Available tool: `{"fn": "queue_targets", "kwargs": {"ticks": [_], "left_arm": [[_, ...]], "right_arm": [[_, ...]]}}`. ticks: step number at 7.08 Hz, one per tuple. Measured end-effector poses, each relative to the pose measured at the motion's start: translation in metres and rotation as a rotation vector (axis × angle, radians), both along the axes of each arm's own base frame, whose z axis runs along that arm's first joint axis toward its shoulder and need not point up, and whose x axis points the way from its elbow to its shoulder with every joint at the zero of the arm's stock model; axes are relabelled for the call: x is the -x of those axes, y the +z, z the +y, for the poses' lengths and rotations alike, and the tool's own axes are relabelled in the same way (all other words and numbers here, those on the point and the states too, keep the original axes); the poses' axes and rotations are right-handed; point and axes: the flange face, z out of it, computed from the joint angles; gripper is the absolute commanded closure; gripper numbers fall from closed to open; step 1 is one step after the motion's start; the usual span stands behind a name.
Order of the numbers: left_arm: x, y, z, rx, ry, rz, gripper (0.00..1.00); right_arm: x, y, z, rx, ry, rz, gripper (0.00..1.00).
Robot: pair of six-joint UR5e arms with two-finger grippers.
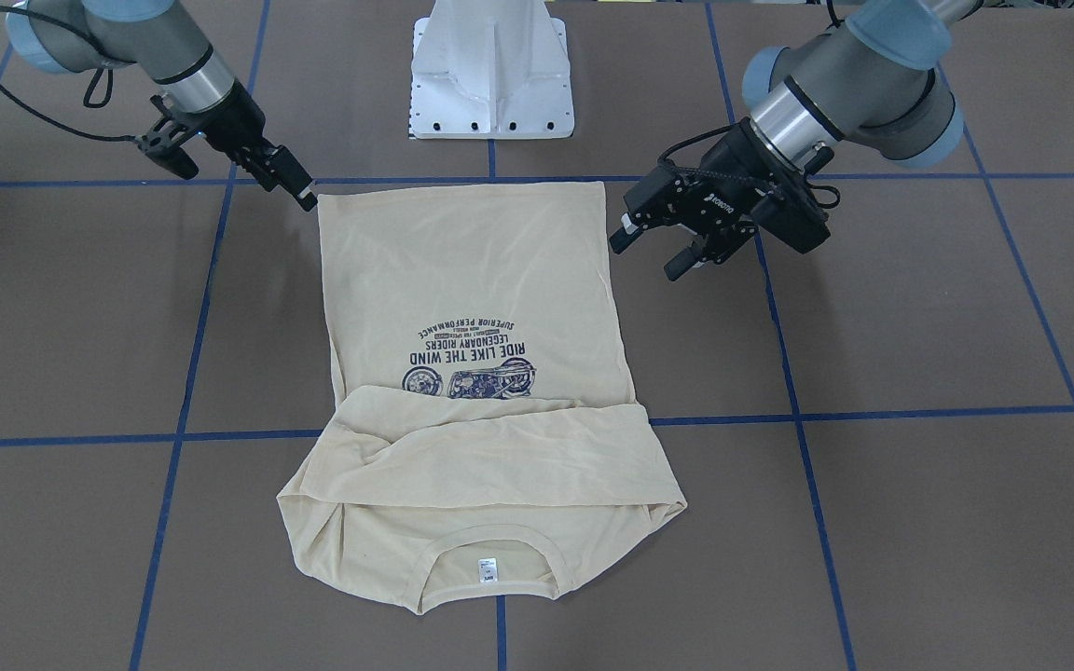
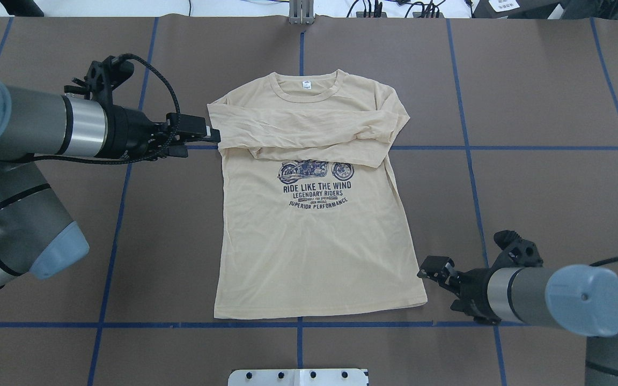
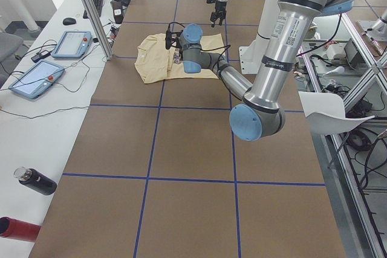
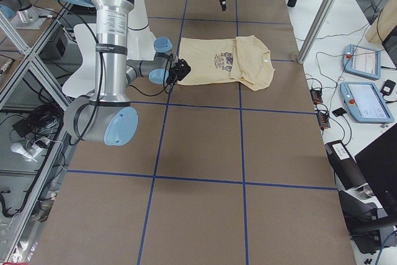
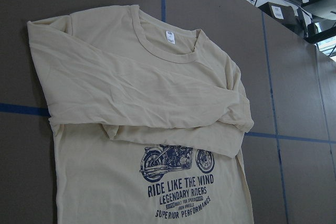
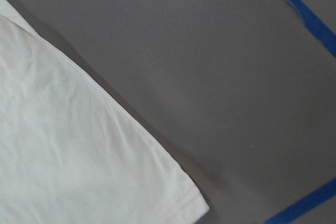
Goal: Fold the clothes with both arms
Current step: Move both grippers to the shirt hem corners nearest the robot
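robotics lab: brown desk gridded in blue tape; teach pendants and keyboard beside its long edge; aluminium frame posts; loose cables.

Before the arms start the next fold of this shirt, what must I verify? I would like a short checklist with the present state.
1. Sleeves folded across the shirt: ok.
2. Lower half lying flat: ok.
3. Left gripper open and empty: ok.
4. Right gripper open: ok.
5. Right gripper holding the hem corner: not ok, the corner lies free on the table.
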Motion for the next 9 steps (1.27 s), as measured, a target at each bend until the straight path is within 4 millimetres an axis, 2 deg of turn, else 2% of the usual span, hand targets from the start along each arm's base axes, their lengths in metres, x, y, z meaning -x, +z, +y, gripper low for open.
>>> {"fn": "queue_targets", "kwargs": {"ticks": [1,3,6,8,9], "left_arm": [[0.005,-0.002,0.003,-0.006,-0.012,0.005,0.02],[0.01,-0.004,0.006,-0.013,-0.033,0.009,0.02],[0.01,-0.008,0.009,-0.017,-0.041,0.013,0.02],[0.009,-0.009,0.009,-0.01,-0.049,-0.003,0.02],[0.009,-0.01,0.01,-0.006,-0.051,-0.01,0.02]], "right_arm": [[0.01,0.0,0.018,0.002,0.018,0.039,0.06],[0.022,0.007,0.025,-0.001,0.037,0.081,0.12],[0.034,0.011,0.019,-0.002,0.052,0.092,0.17],[0.037,0.006,0.008,-0.001,0.074,0.109,0.24],[0.041,0.0,0.001,-0.001,0.084,0.121,0.33]]}}
